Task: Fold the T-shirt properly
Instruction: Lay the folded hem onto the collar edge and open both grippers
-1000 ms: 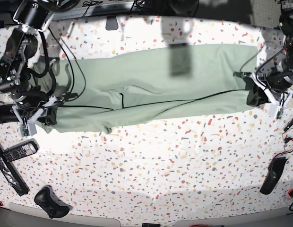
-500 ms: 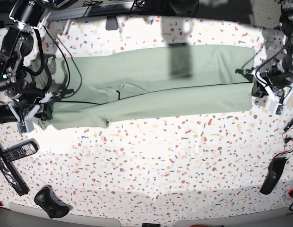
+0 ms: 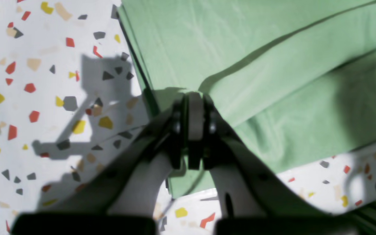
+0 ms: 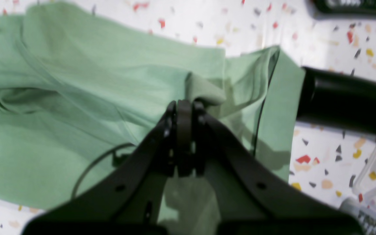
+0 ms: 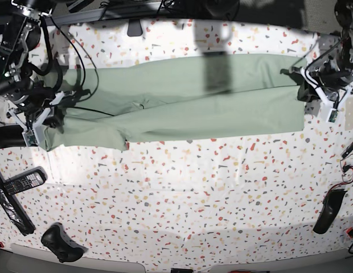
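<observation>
The T-shirt (image 5: pixel 182 96) is a pale green cloth stretched wide across the far half of the speckled table, with a long lengthwise fold. At its right end my left gripper (image 5: pixel 303 90) is shut on it. In the left wrist view the left gripper (image 3: pixel 195 98) pinches a raised ridge of the T-shirt (image 3: pixel 273 65) beside the side edge. My right gripper (image 5: pixel 50 118) is shut on the left end. In the right wrist view the right gripper (image 4: pixel 184 106) clamps a bunched flap of the T-shirt (image 4: pixel 77 98).
A remote control (image 5: pixel 20 182) and a long black strip (image 5: pixel 11 207) lie at the left front. A game controller (image 5: pixel 61 243) sits near the front edge and a black object (image 5: pixel 329 210) at the right front. A black cylinder (image 4: pixel 348 104) lies beside the shirt's end.
Both grippers have moved toward the far side of the table, carrying the shirt's ends with them. The cloth now lies flatter and straighter, its front edge farther back.
</observation>
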{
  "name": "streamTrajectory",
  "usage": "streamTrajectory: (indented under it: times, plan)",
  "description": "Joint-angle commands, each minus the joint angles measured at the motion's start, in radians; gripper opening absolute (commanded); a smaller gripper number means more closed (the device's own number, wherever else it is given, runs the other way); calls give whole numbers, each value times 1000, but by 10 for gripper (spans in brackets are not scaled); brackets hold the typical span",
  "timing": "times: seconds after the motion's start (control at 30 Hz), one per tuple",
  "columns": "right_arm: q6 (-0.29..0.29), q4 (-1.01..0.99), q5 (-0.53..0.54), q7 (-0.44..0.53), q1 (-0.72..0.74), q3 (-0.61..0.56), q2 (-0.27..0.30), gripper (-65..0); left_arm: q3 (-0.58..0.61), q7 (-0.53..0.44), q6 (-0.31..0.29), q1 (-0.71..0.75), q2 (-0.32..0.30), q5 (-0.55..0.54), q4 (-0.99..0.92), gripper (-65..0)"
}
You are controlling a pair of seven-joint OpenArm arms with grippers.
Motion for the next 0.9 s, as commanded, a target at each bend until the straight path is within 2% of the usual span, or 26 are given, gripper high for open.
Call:
streamTrajectory:
  times: [0.0,0.1,0.3,0.4,0.57,0.7,0.87]
  plan:
    - [-2,20,3,7,5,6,19,-650,-7,-19,-1,-2,-14,10,20,-650]
    - [-2,20,3,-22,0,20,18,-650,-7,-19,2,-1,-14,58,20,-650]
    - [-2,20,11,-46,0,88,18,-650,-7,-15,2,-1,-14,59,20,-650]
    - [-2,19,47,-71,-1,111,18,-650,-7,-6,2,-1,-14,59,20,-650]
    - [-2,19,90,-93,-17,111,18,-650,-7,11,2,-1,-14,58,20,-650]
    - [-2,19,100,-138,-17,111,17,-650,-7,32,2,-1,-14,58,20,-650]
    - [-2,19,166,-205,-17,111,0,-650,-6,42,1,-1,-14,59,20,-650]
